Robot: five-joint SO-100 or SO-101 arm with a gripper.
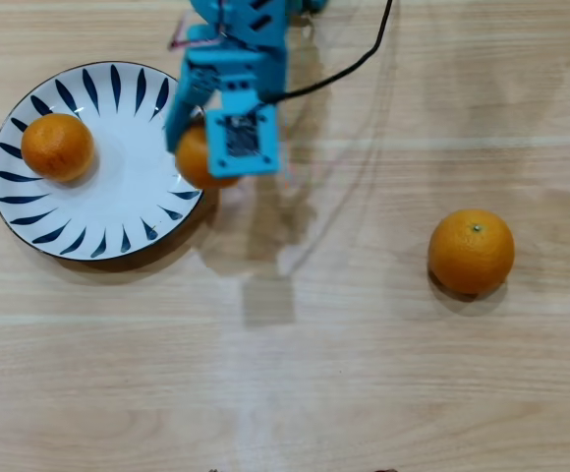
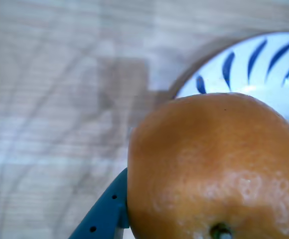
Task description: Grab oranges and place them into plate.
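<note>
The white plate with dark blue strokes (image 1: 118, 211) lies at the left of the overhead view and shows at the upper right of the wrist view (image 2: 264, 64). One small orange (image 1: 57, 146) sits on its left part. My blue gripper (image 1: 199, 157) is shut on a second small orange (image 1: 193, 157) and holds it over the plate's right rim. That orange fills the wrist view (image 2: 209, 164), with a blue finger (image 2: 104, 214) against its left side. The larger orange (image 1: 471, 251) lies on the table at the right.
The light wooden table (image 1: 314, 374) carries everything. A black cable (image 1: 354, 64) runs from the arm toward the top edge. The arm's body (image 1: 246, 29) enters from the top.
</note>
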